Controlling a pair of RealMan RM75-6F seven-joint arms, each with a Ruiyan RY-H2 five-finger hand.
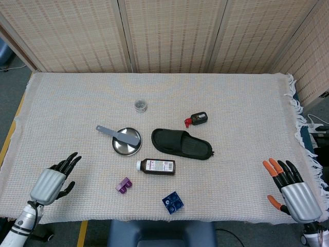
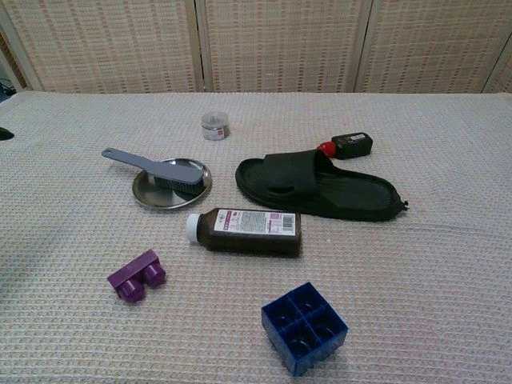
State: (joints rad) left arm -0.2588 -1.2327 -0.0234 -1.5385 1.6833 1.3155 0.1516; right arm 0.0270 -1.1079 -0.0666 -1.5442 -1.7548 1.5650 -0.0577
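My left hand (image 1: 51, 181) hovers over the front left of the table, fingers spread and holding nothing; the purple block (image 1: 123, 185) is the nearest thing, well to its right. My right hand (image 1: 290, 188), with orange fingertips, is open at the front right corner, far from every object. Neither hand shows clearly in the chest view. A brown bottle (image 1: 156, 166) (image 2: 246, 232) with a white cap lies on its side in the middle. A blue block (image 1: 172, 201) (image 2: 304, 326) sits near the front edge.
A grey brush (image 1: 119, 134) (image 2: 156, 166) rests across a round metal dish (image 1: 127, 141) (image 2: 172, 186). A black slipper (image 1: 181, 144) (image 2: 320, 186), a small black bottle with a red cap (image 1: 196, 119) (image 2: 346, 145) and a small jar (image 1: 140, 106) (image 2: 214, 126) lie further back. Woven screens stand behind.
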